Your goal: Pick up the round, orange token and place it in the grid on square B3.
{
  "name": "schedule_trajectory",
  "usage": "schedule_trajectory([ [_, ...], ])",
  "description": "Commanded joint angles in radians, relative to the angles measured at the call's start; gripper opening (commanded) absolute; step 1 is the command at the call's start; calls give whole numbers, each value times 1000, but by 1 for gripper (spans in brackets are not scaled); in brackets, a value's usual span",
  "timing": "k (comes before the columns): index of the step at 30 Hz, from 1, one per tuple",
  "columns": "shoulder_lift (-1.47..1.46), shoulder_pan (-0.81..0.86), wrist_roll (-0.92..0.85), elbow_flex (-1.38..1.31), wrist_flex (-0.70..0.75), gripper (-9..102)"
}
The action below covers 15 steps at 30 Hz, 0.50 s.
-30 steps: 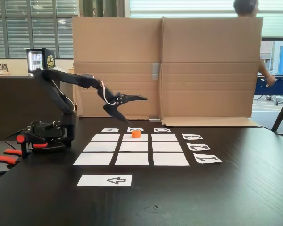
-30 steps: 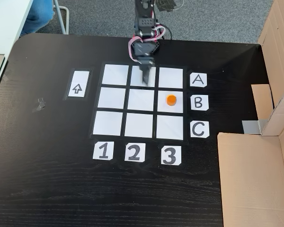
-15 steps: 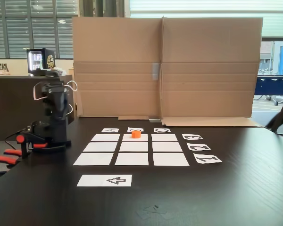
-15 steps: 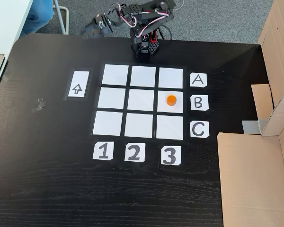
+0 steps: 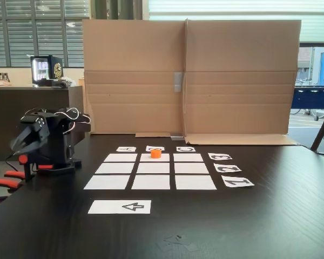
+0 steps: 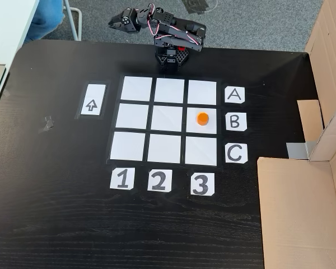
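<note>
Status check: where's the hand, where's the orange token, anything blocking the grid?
Hand folded back off the grid, holding nothing. Token on the square in row B, column 3. Grid unobstructed.

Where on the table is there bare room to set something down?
Bare table lies below the number cards, left of the arrow card, and between the letter cards and cardboard. In the grid eight squares are free; the token sits on B3. Crowded near the folded arm.
</note>
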Motion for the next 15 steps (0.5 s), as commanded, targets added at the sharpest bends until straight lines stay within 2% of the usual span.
schedule_trajectory([
  [1, 11, 0, 11, 3, 21, -1],
  [15, 11, 9, 8, 3, 14, -1],
])
